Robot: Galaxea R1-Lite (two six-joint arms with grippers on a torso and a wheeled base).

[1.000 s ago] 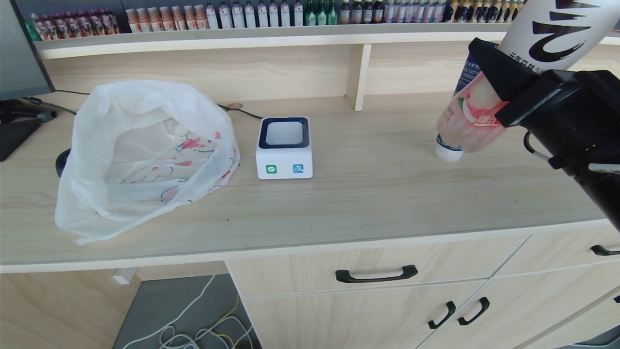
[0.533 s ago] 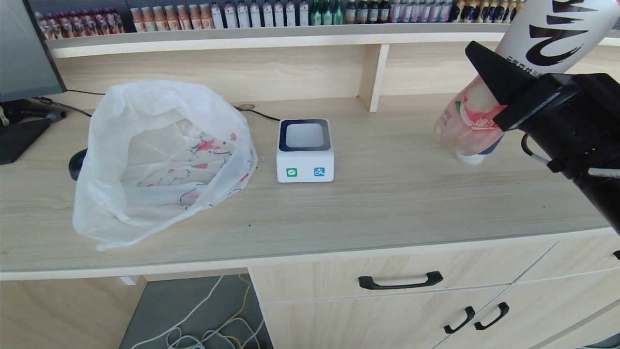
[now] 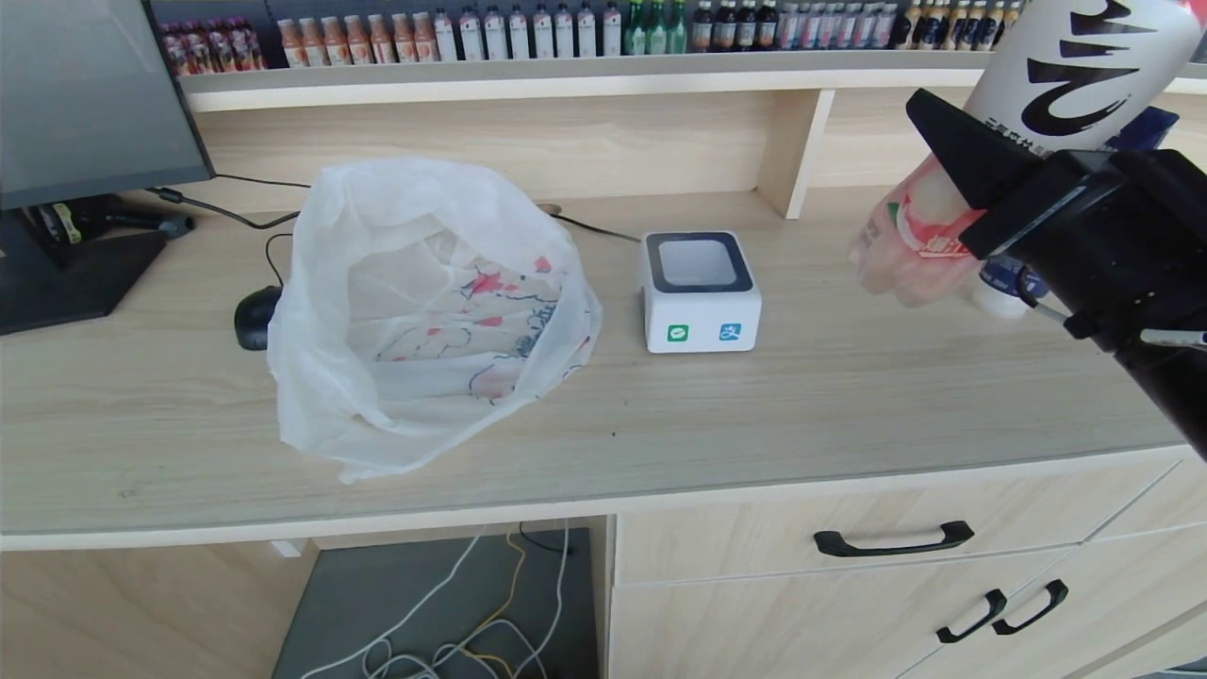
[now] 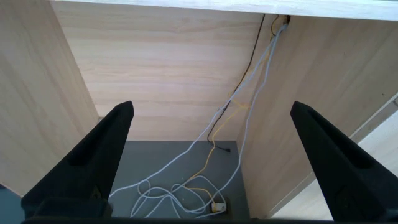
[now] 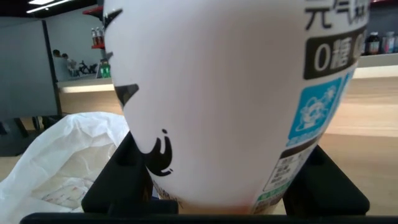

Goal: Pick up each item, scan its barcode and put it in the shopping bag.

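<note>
My right gripper [image 3: 990, 179] is shut on a white bottle [image 3: 1075, 66] with black brush marks and a peach picture at its lower end. It holds the bottle tilted above the right end of the wooden counter [image 3: 849, 396]. In the right wrist view the bottle [image 5: 230, 93] stands between the fingers [image 5: 118, 180]. The white scanner [image 3: 700, 292] sits mid-counter, left of the bottle. Further left lies the open white shopping bag [image 3: 424, 311], also seen as the bag [image 5: 68, 155] from the right wrist. My left gripper [image 4: 211, 112] hangs open under the counter, facing cables.
A blue-labelled bottle [image 3: 1000, 292] stands on the counter behind my right gripper, partly hidden. A monitor [image 3: 85, 94] and mouse [image 3: 253, 319] are at the far left. A shelf of bottles [image 3: 566, 28] runs along the back. Drawers [image 3: 891, 542] sit below the counter's front edge.
The whole head picture has shifted right, so the camera has moved. My right gripper still holds the bottle at about the same spot in view.
</note>
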